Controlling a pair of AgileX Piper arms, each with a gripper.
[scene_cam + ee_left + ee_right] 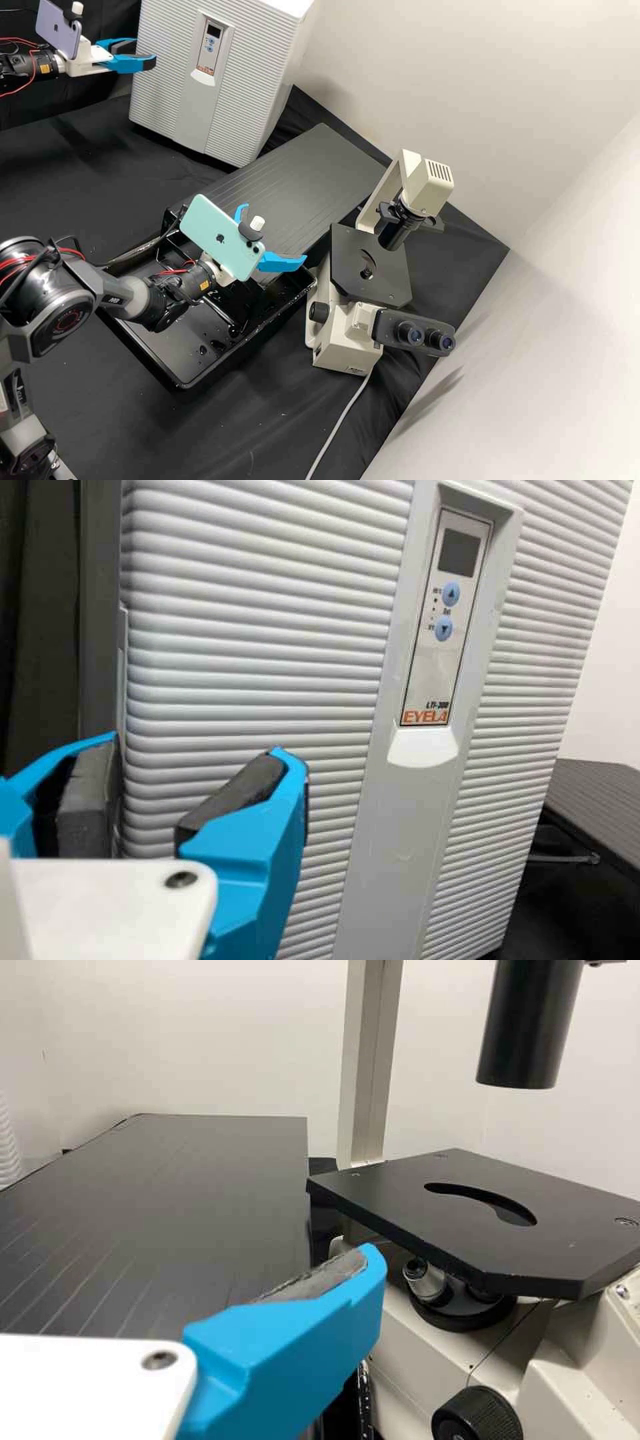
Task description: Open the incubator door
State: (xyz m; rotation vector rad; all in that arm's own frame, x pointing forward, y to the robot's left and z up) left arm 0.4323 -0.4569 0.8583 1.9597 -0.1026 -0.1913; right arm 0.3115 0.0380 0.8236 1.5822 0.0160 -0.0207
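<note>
My left gripper [141, 56] is at the incubator's [170, 80] left edge in the high view. In the left wrist view the left gripper [192, 755] is open, one finger beside the edge of the ribbed grey door [270, 630], the other in front of its face. Nothing is held between the pads, and whether they touch the door I cannot tell. The door appears closed, with a control panel [440, 660] on it. My right gripper [275, 233] stands wide open and empty above the black tray; in the right wrist view one blue finger [290, 1345] shows.
A wet black tray [180, 380] lies under the right gripper. Behind it a ridged black board [320, 167] slopes beside the incubator. A microscope [347, 327] with a black stage [400, 1205] and a grey cable [340, 420] stands farther right.
</note>
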